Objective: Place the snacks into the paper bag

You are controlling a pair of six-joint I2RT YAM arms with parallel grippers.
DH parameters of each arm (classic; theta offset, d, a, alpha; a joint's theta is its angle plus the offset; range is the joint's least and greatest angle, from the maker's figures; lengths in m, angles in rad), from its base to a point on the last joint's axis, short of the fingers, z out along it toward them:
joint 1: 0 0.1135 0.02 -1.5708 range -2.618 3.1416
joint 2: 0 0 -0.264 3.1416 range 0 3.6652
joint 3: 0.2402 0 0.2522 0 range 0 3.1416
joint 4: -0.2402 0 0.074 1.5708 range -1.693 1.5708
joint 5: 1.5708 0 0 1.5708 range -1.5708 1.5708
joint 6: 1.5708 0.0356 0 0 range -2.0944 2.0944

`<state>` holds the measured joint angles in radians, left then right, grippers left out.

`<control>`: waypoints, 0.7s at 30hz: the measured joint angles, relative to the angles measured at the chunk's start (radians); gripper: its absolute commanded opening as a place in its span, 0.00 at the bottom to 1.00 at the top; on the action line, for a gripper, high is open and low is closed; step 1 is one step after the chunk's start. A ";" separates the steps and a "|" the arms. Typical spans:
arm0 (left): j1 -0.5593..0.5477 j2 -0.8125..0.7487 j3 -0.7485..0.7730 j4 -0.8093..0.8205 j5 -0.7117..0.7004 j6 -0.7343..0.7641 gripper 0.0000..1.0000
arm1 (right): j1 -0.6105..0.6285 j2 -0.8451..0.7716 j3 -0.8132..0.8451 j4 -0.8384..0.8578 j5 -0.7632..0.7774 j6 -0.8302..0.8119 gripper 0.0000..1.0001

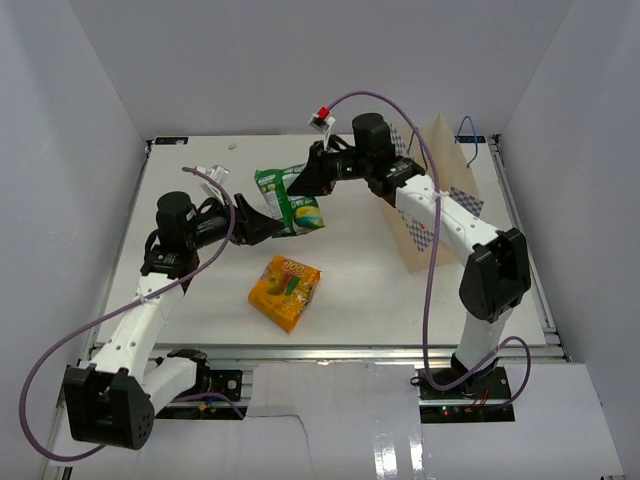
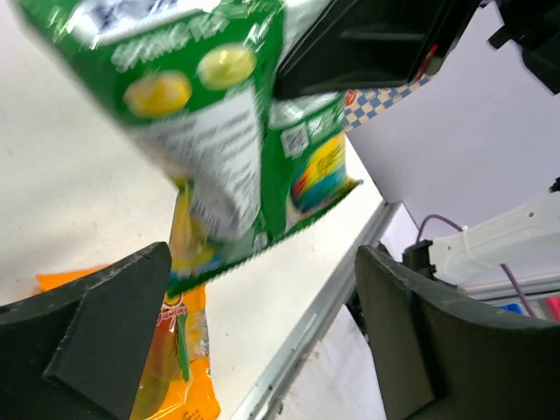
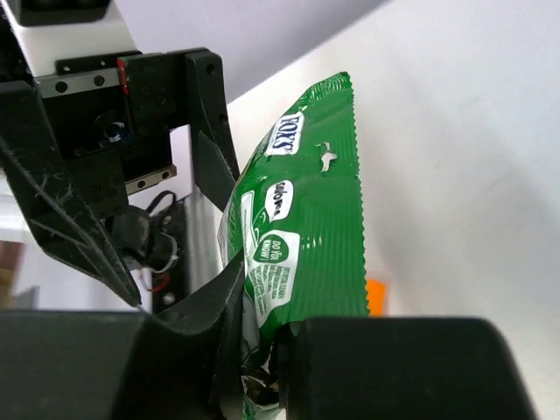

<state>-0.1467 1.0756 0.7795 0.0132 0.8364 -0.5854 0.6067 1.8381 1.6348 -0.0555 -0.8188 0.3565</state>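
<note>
The green-white pouch (image 1: 288, 202) hangs above the table between both arms. My right gripper (image 1: 303, 180) is shut on its upper end; in the right wrist view the pouch (image 3: 306, 236) is pinched between the right gripper (image 3: 271, 350) jaws. My left gripper (image 1: 266, 228) stands open at the pouch's lower end. From the left wrist the pouch (image 2: 227, 131) hangs ahead of the spread left gripper (image 2: 261, 262), touching neither finger. The big orange-yellow pouch (image 1: 286, 290) lies flat on the table below. The paper bag (image 1: 432, 170) stands upright at the right. No other snacks show.
The white table (image 1: 360, 300) has a metal rail along its near edge (image 2: 324, 297). White walls close in the left, far and right sides. A purple cable (image 1: 425, 260) loops from the right arm beside the bag.
</note>
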 measured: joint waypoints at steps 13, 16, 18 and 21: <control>0.000 -0.182 -0.050 -0.133 -0.124 0.145 0.98 | -0.177 -0.202 0.330 -0.160 0.127 -0.446 0.08; 0.000 -0.172 -0.084 -0.158 -0.135 0.150 0.98 | -0.275 -0.246 0.348 -0.169 0.184 -0.489 0.08; 0.000 -0.170 -0.094 -0.171 -0.141 0.154 0.98 | -0.346 -0.272 0.351 -0.178 0.226 -0.510 0.08; 0.000 -0.170 -0.105 -0.172 -0.142 0.161 0.98 | -0.437 -0.298 0.350 -0.187 0.289 -0.537 0.08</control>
<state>-0.1467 0.9054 0.6743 -0.1589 0.6945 -0.4240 0.1696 1.5402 1.9850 -0.2428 -0.5301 -0.1802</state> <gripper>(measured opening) 0.979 0.167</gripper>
